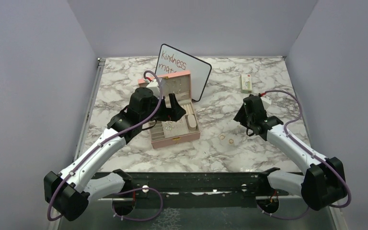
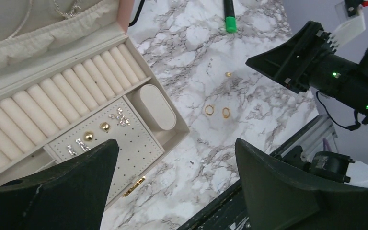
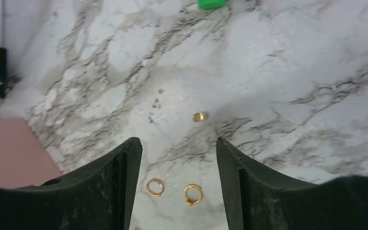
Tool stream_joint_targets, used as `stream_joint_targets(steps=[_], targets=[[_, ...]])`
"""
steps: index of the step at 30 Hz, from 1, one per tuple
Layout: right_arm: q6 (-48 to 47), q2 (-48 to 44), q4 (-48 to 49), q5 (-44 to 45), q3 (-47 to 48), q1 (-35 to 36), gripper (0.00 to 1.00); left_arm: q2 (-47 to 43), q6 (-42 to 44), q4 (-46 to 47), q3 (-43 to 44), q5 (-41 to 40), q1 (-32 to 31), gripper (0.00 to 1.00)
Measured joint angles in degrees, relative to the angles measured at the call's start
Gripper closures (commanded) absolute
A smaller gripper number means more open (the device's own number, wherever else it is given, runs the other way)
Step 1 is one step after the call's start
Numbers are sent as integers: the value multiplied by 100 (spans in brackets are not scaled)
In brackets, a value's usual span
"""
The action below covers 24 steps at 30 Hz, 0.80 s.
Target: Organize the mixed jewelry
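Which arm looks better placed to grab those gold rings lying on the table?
The right arm. The right gripper, open, hovers near the two gold rings. The left gripper, also open, hangs over the pink box, farther from them.

L arm (image 1: 100, 143) stretched fwd, wrist tipped down, L gripper (image 2: 176, 143) fingers (image 2: 76, 187) spread wide, empty, R arm (image 1: 292, 141) elbow bent, R gripper (image 3: 177, 141) pointing down, fingers (image 3: 100, 187) apart, empty
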Motion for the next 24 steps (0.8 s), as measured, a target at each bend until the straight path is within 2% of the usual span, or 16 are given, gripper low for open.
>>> stream_joint_targets(steps=[3, 6, 14, 24], targets=[[-66, 262, -129, 280, 39, -127, 43, -105, -92, 501, -369, 118, 0, 1], [-127, 560, -184, 350, 39, -208, 55, -140, -140, 785, -568, 138, 0, 1], [-282, 1158, -116, 345, 39, -282, 64, -358, -181, 1349, -907, 136, 0, 1], [-557, 1633, 210, 219, 81, -356, 73, -350, -179, 1480, -968, 136, 0, 1]])
